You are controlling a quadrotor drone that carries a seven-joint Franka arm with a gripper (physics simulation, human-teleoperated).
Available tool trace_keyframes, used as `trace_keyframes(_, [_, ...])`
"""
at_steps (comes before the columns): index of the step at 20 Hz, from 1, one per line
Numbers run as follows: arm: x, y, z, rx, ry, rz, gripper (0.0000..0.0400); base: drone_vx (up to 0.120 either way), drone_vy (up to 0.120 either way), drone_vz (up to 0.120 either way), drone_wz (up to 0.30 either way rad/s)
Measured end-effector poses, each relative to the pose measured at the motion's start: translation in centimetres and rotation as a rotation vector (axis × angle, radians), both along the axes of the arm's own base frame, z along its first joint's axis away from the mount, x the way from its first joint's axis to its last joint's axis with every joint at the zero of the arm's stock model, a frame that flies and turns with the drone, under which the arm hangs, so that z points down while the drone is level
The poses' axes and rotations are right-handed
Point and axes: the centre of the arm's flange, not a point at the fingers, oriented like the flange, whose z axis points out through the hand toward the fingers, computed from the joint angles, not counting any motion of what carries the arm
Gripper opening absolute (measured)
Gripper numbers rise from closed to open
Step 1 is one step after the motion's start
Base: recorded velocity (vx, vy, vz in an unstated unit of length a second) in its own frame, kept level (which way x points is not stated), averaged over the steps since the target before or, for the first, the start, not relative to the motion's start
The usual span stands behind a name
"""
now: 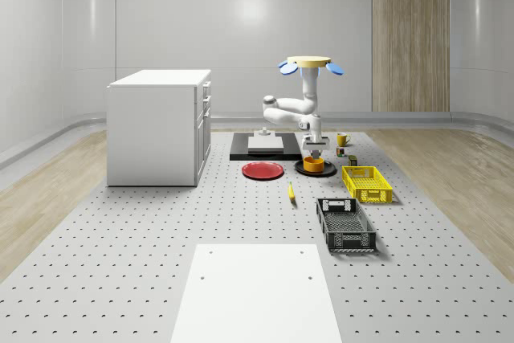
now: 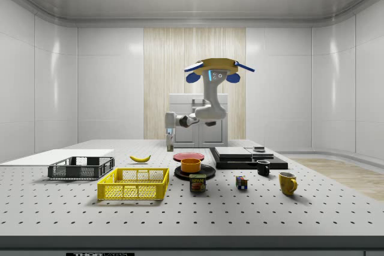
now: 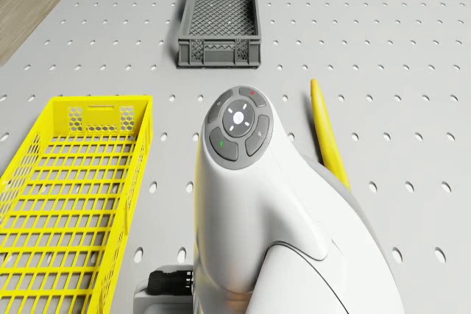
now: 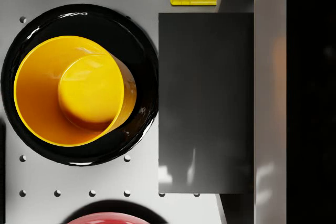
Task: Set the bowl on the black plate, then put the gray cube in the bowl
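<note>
- Pale grey walls and a wood-panelled strip enclose a perforated surface (image 1: 120, 222) that carries everything.
- On it the orange bowl (image 1: 313, 165) sits upright on the black plate (image 1: 299, 169); the wrist view shows the bowl (image 4: 71, 90) inside the plate's rim (image 4: 142, 30), slightly off its centre.
- A red plate (image 1: 263, 170) lies just beside the black one, toward the white cabinet (image 1: 157, 126).
- The drone (image 1: 309, 63) hovers above the far half of the surface, near a black slab (image 1: 241, 150) holding a flat white block; its white arm (image 1: 293, 110) bends down near the bowl.
- The pincer (image 1: 316, 153) hangs off to one side of the bowl, toward the dark grey crate; whether its fingers are wide or narrow I cannot tell.
- A yellow basket (image 1: 366, 183) and a dark grey crate (image 1: 344, 225) stand toward the near edge, with a banana (image 1: 291, 191) between them and the red plate.
- In the side view a tin can (image 2: 197, 182), a colourful cube (image 2: 241, 182), a black mug (image 2: 263, 167) and a yellow mug (image 2: 287, 183) stand near the plate.
- No grey cube can be made out with certainty.
</note>
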Motion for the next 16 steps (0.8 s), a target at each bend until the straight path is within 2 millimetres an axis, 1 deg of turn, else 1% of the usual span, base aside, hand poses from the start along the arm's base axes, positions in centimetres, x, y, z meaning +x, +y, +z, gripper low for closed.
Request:
trace_keyframes(3, [0.00, 0.00, 0.00, 0.000, 0.000, 0.000, 0.0250, -0.120, 0.000, -0.107, 0.000])
trace_keyframes(6, [0.00, 0.00, 0.00, 0.000, 0.000, 0.000, 0.0250, -0.120, 0.000, 0.000, 0.000])
trace_keyframes(9, [0.00, 0.00, 0.00, 0.000, 0.000, 0.000, 0.0250, -0.120, 0.000, -0.093, 0.000])
trace_keyframes(16, [0.00, 0.00, 0.00, 0.000, 0.000, 0.000, 0.0250, -0.120, 0.000, 0.000, 0.000])
